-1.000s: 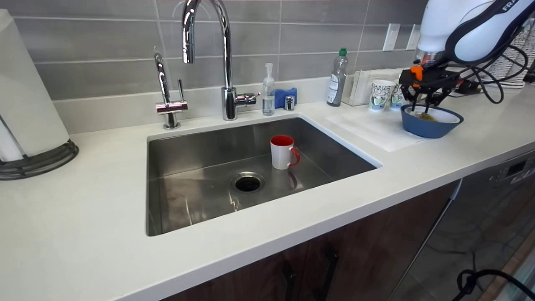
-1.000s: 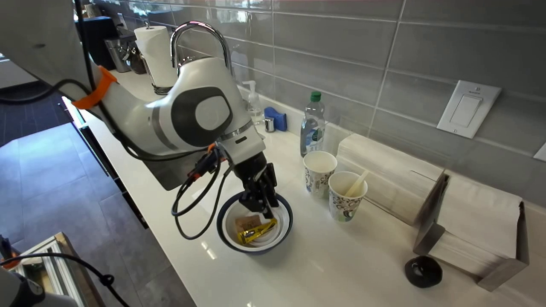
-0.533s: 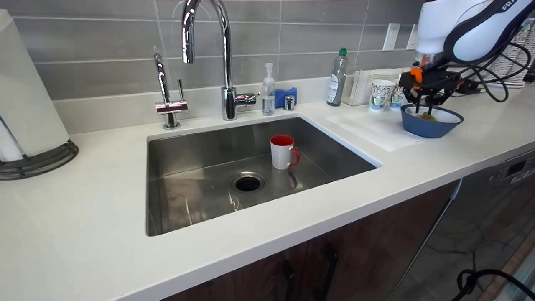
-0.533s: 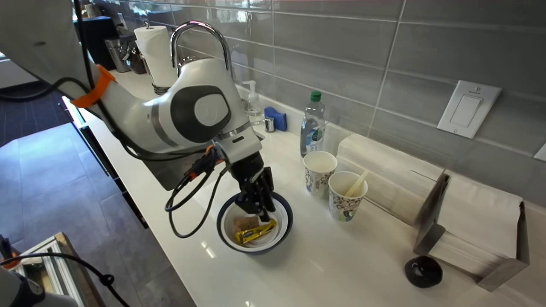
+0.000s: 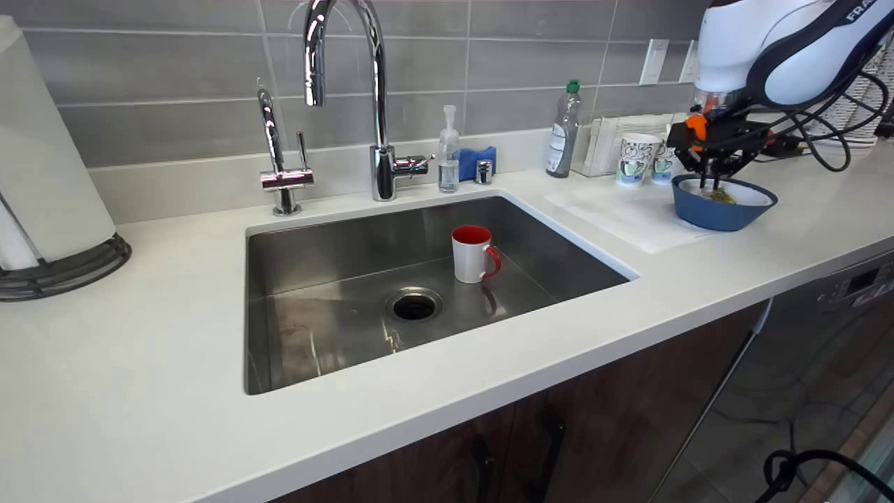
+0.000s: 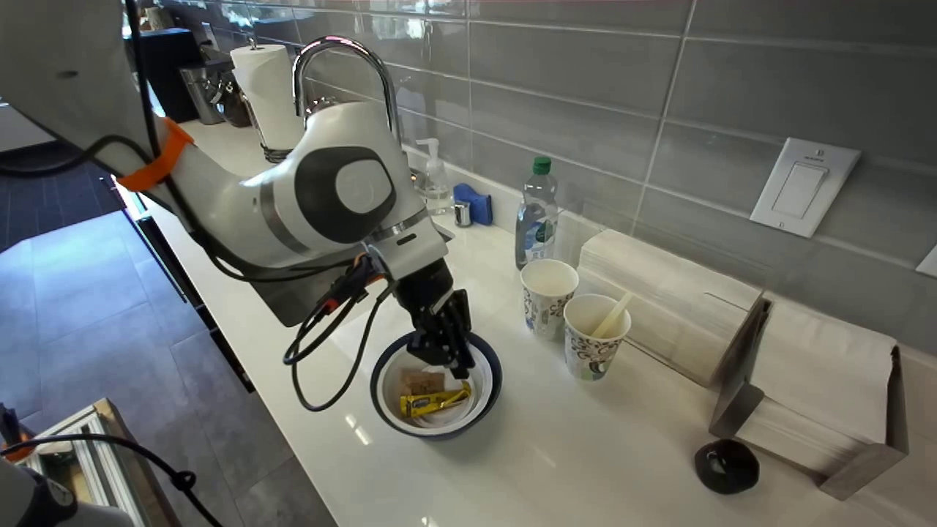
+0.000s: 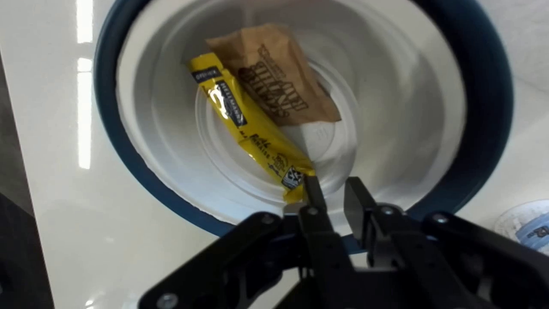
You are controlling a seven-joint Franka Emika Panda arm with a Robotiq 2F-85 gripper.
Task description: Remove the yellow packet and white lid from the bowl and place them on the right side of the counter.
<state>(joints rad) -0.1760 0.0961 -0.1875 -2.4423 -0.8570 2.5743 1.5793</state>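
The blue bowl [image 7: 484,98] stands on the white counter [image 7: 47,180] and shows in both exterior views [image 5: 719,218] [image 6: 497,375]. In it lies the yellow packet [image 7: 257,133], also in both exterior views [image 5: 722,198] [image 6: 432,403]. A round whitish lid [image 7: 321,139] lies flat under it at the bowl's bottom, partly covered. My gripper [image 7: 331,182] points down into the bowl, its fingers apart by a narrow gap with nothing between them. It shows in both exterior views [image 5: 709,186] [image 6: 463,373]. The packet's near end lies at the outer side of the left finger, partly hidden by it.
A brown paper packet [image 7: 274,77] lies in the bowl beside the yellow one. Two paper cups [image 6: 547,293] [image 6: 594,344], a soap bottle [image 6: 538,212] and napkin holders [image 6: 812,410] stand along the wall. A black round object [image 6: 726,466] lies near them. The sink [image 5: 335,279] holds a red-and-white mug [image 5: 469,255].
My gripper's fingers have come closer together, and the gripper has shifted slightly within the bowl. The yellow packet has shifted and turned a little. The bowl has moved very slightly.
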